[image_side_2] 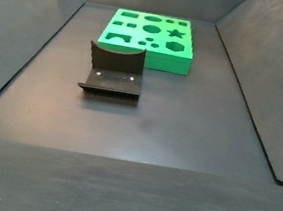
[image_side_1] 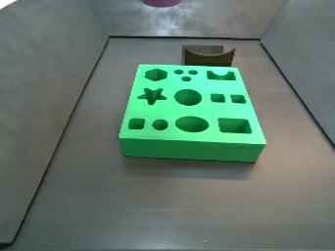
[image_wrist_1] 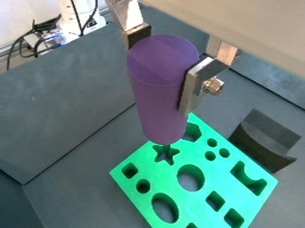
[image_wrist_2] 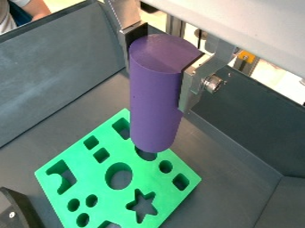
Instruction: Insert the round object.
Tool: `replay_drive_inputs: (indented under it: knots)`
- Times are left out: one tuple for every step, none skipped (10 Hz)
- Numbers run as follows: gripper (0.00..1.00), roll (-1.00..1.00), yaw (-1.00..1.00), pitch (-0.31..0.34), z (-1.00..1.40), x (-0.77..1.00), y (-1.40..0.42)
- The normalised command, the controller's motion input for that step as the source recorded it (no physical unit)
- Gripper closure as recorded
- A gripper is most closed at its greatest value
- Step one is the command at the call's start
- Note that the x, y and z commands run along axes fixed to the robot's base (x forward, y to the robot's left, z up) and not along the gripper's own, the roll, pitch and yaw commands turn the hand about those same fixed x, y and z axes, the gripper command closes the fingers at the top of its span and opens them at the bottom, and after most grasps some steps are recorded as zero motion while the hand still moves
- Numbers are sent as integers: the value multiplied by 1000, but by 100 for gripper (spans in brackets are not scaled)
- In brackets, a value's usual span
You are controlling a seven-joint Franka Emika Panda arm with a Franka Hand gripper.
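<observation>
My gripper (image_wrist_1: 165, 61) is shut on the round object, a tall matte purple cylinder peg (image_wrist_1: 155, 98), with one silver finger (image_wrist_1: 197, 83) on each side near its flat top. Both wrist views show this grip (image_wrist_2: 163, 58), with the peg (image_wrist_2: 155, 102) upright. It hangs well above the green block (image_wrist_1: 226, 191) with its several shaped holes (image_wrist_2: 84, 169). In a side view only the peg's lower end (image_side_1: 164, 3) shows at the upper edge, high over the far side of the green block (image_side_1: 190, 123). The other side view shows the block (image_side_2: 148, 38) but not the gripper.
The dark fixture (image_side_2: 114, 68) with a curved notch stands on the floor right beside the green block, also seen in a side view (image_side_1: 206, 54) and a wrist view (image_wrist_1: 265, 138). Grey walls enclose the dark floor (image_side_2: 151, 150).
</observation>
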Motion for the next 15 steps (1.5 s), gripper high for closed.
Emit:
replay_drive_inputs:
  knots:
    - [100, -140, -151, 274, -791, 563, 97]
    - [100, -151, -154, 280, -777, 546, 91]
    - [100, -129, -143, 294, -794, 554, 103]
    - [100, -63, -100, 146, -983, 354, 154]
    - [100, 0, 0, 0, -1000, 169, 363]
    - [100, 0, 0, 0, -911, 69, 357]
    - [100, -320, -14, -86, -851, 0, 263]
    - [100, -354, -40, -123, -809, 0, 211]
    - [100, -386, -43, -134, -780, 0, 289]
    - [100, -603, -83, 3, -449, 51, 391]
    - [100, -869, -140, 0, -283, 111, 311]
    - [100, -1000, -100, -206, 0, 0, 254]
    - [100, -983, -100, -294, 103, 0, 103]
    - [100, -391, -189, -251, -3, 0, 0]
    - [100, 151, -46, -91, -254, 0, 0]
